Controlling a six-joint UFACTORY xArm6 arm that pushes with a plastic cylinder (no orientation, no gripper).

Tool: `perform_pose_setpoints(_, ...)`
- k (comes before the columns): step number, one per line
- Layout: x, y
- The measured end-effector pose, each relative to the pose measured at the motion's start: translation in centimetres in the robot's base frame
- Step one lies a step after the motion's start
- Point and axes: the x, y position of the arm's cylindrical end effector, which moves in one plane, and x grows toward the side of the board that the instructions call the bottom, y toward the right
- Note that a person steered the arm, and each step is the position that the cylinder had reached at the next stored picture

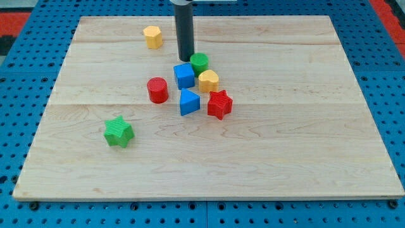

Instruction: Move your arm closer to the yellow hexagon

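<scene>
The yellow hexagon [152, 37] sits near the view's top, left of centre, on the wooden board [285, 145]. My tip [185, 59] is down on the board to the right of and a little below the hexagon, apart from it. The tip stands just above the blue cube [184, 76] and close to the left of the green cylinder [199, 62].
A cluster lies below the tip: a yellow rounded block [209, 80], a red star [219, 104], a blue triangular block [188, 101] and a red cylinder [157, 90]. A green star [118, 132] sits alone at the lower left. Blue pegboard surrounds the board.
</scene>
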Motion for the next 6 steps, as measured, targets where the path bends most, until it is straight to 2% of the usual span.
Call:
perform_pose_setpoints(1, 2.3, -2.5)
perform_pose_setpoints(2, 3.0, 1.9)
perform_pose_setpoints(3, 2.2, 0.7)
perform_pose_setpoints(4, -0.2, -3.3)
perform_pose_setpoints(5, 0.2, -12.8)
perform_pose_setpoints(6, -5.3, -15.2)
